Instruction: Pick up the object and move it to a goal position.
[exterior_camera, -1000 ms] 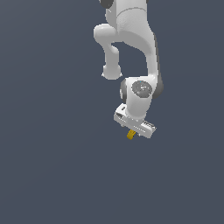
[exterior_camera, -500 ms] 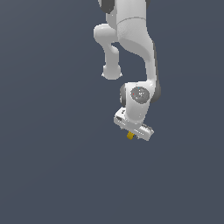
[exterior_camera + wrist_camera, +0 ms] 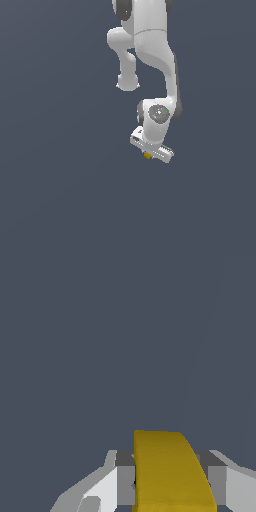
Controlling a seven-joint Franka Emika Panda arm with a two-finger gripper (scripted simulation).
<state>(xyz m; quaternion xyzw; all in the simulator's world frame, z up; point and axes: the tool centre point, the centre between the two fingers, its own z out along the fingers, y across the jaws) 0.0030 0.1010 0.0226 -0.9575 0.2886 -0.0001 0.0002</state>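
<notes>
The white gripper clamps the mustard-yellow block between its two fingers, the block poking out just below the hand. Only flat slate-grey background surrounds them. In the wrist view the block is cut off by the frame edge.
</notes>
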